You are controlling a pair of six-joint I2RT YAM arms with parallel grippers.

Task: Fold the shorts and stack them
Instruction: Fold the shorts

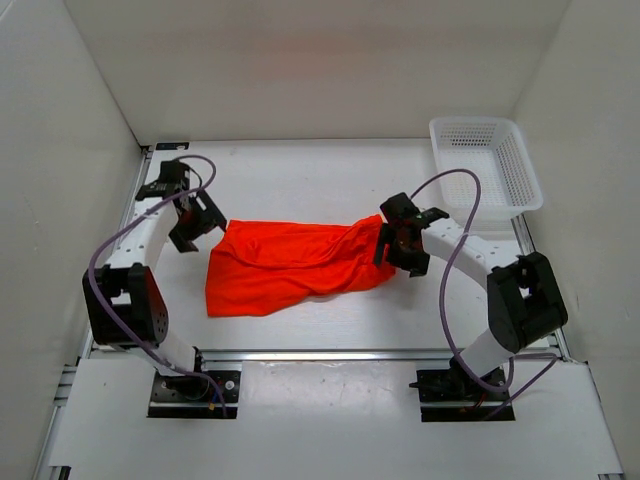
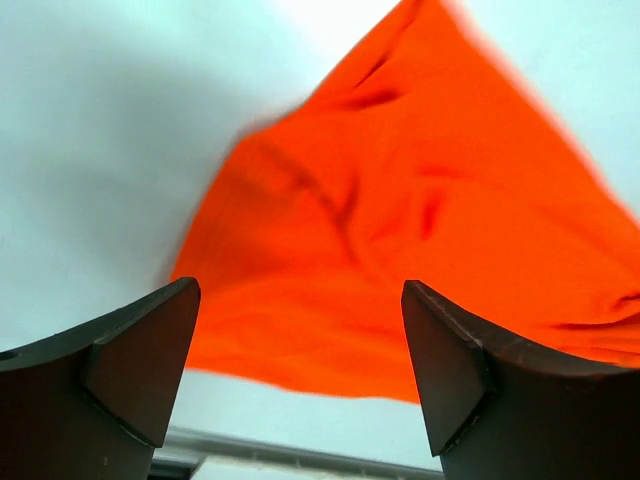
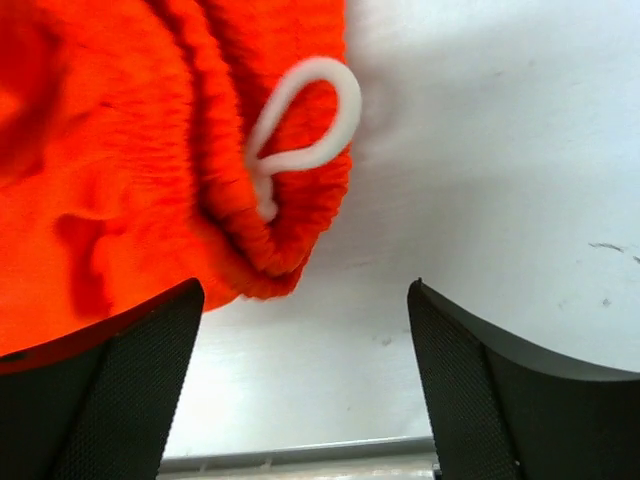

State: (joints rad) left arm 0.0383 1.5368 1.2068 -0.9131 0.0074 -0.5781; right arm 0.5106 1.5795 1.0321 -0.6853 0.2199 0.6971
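Your left arm rises from its base at the near edge, elbow block pushed out to the left, forearm running toward the far side, wrist hooked back inward. That puts the left gripper (image 1: 200, 228) just beside the far-left corner of the shorts (image 1: 290, 265). In the left wrist view the left gripper (image 2: 300, 290) has its jaws spread wide with nothing between them, and the orange fabric (image 2: 420, 230) lies ahead on the white tabletop (image 2: 90, 150).

Your right arm mirrors it: elbow block out to the right, forearm angling in toward the centre, right gripper (image 1: 388, 245) sitting at the shorts' right end. The right wrist camera shows that gripper (image 3: 305, 290) also wide apart and holding nothing. The gathered waistband (image 3: 270, 230) curls just ahead of the left finger, and the white drawstring (image 3: 350, 105) loops over its edge. Whether a finger touches the cloth, I cannot tell.

The shorts lie wrinkled and spread left to right across the middle of the tabletop (image 1: 300, 180), between the two grippers.

A white mesh basket (image 1: 520, 150) sits in the far right corner, beyond your right arm and well apart from the shorts. A purple cable (image 1: 445, 290) arcs over that arm.
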